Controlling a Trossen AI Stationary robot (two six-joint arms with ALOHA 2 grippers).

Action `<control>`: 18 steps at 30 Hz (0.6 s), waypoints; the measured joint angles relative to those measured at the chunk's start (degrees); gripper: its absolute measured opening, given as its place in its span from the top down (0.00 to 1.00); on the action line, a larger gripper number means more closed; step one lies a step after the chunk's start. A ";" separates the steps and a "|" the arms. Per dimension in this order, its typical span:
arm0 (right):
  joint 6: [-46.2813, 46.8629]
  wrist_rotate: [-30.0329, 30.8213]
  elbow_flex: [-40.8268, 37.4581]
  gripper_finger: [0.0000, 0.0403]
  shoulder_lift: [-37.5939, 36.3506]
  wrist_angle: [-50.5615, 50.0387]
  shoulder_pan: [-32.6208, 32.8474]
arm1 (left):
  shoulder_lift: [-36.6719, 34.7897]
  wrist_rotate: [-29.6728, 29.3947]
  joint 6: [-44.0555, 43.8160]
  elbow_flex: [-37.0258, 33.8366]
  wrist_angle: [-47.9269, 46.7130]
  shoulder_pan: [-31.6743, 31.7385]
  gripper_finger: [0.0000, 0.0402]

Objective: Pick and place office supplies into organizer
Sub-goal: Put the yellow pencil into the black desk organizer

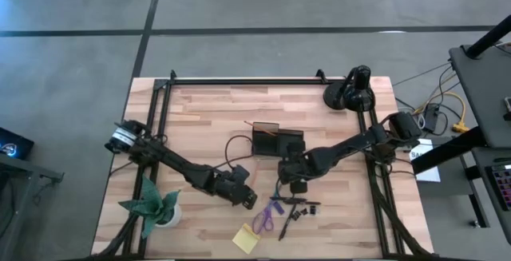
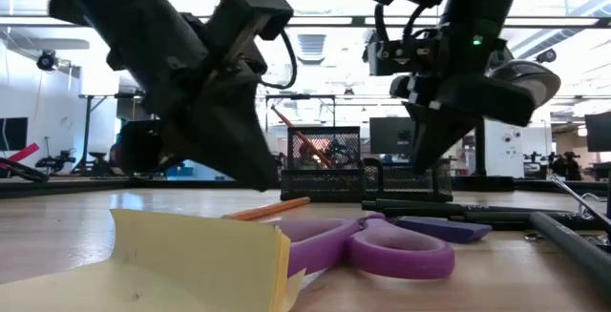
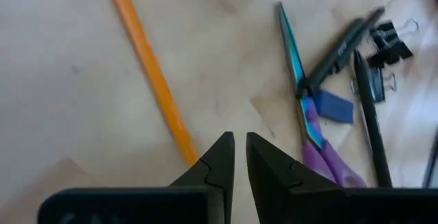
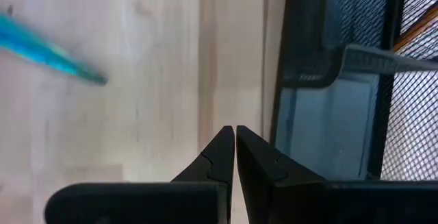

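Two arms over the worktop (image 1: pixel 200 109). Mesh organizer (image 1: pixel 277 140) sits mid-worktop with an orange pencil in it. Right claw (image 4: pixel 235 136) hangs pinched shut and empty just beside its wall. Left claw (image 3: pixel 238 142), nearly closed, grips nothing, tips near a loose orange pencil (image 3: pixel 152 70). Purple scissors (image 1: pixel 267 215), sticky-note pad (image 1: pixel 246 238), black pen (image 3: pixel 370 118), clips (image 3: pixel 391 38) lie nearby.

The dark mesh organizer (image 1: pixel 278 140) sits mid-table (image 1: pixel 200 101); nearer the front edge from it lie purple-handled scissors (image 1: pixel 270 213), seemingly beside a black pen (image 1: pixel 286 224), with the yellow sticky-note pad (image 1: pixel 246 238) beyond.
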 joint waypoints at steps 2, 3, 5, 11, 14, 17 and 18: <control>0.00 0.00 0.00 0.98 0.00 0.89 -0.64 | 0.02 0.03 -1.02 -0.30 -0.34 -0.84 0.94; -0.02 0.00 0.00 0.98 0.00 1.33 -0.92 | 0.09 0.05 -1.72 -0.31 -0.67 -1.20 0.94; -0.46 0.00 0.00 0.98 0.00 1.92 -1.35 | 0.28 0.03 -3.14 -0.23 -1.34 -2.02 0.94; -1.84 0.00 0.00 0.98 0.00 2.13 -1.63 | 0.38 -1.12 -6.94 -0.43 -2.44 -4.95 0.94; -1.92 0.00 0.00 0.98 0.00 2.40 -1.64 | 0.45 -1.69 -8.41 -0.60 -4.10 -5.68 0.94; -1.95 0.00 0.00 0.98 0.00 2.91 -1.65 | 0.45 -2.37 -8.44 -0.58 -4.29 -5.96 0.94; -1.95 0.00 0.00 0.98 0.00 3.22 -1.65 | 0.45 -2.66 -8.47 -0.58 -4.68 -5.96 0.94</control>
